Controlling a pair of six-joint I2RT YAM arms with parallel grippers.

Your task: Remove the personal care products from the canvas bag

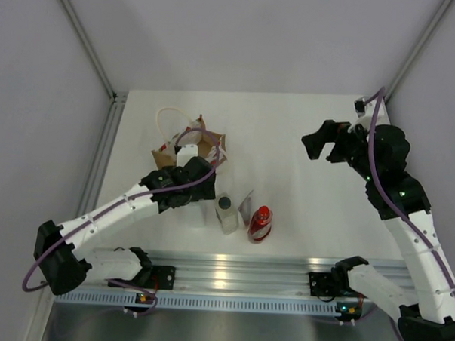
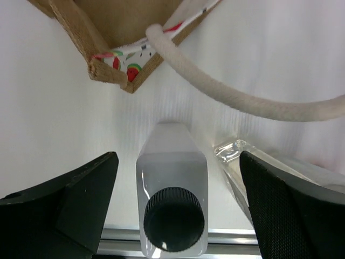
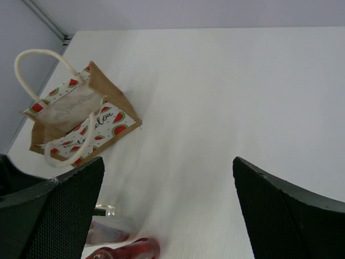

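Top external view: the canvas bag [image 1: 168, 157] stands on the white table [image 1: 290, 120] at the far left, its mouth open and one white loop handle [image 1: 166, 121] arching behind it. Four products are out of the bag, in a row near the metal rail [image 1: 231, 270] at the table's front edge. A white bottle [image 1: 226, 214] with a dark round cap stands upright, a clear bottle and the flat tube [image 1: 246, 204] are just to its right, and the red bottle [image 1: 260, 223] is at the right end.

The left arm reaches in from the lower left, and its dark wrist covers the table between the bag and the bottle. In the left wrist view, the left end effector [image 2: 176, 162] is spread wide. The white bottle [image 2: 172, 183] is between its fingers [image 2: 81, 189] with a gap on each side, so it is released. The clear bottle stands close to the right finger, and a corner of the bag [image 2: 110, 73] is just beyond.

The right end effector [image 1: 325, 150] hangs over bare table at the far right, well apart from everything. Its jaws are spread and grasp nothing. Its own camera shows the bag [image 3: 110, 100] far off and the red bottle [image 3: 129, 249] at the lower edge.
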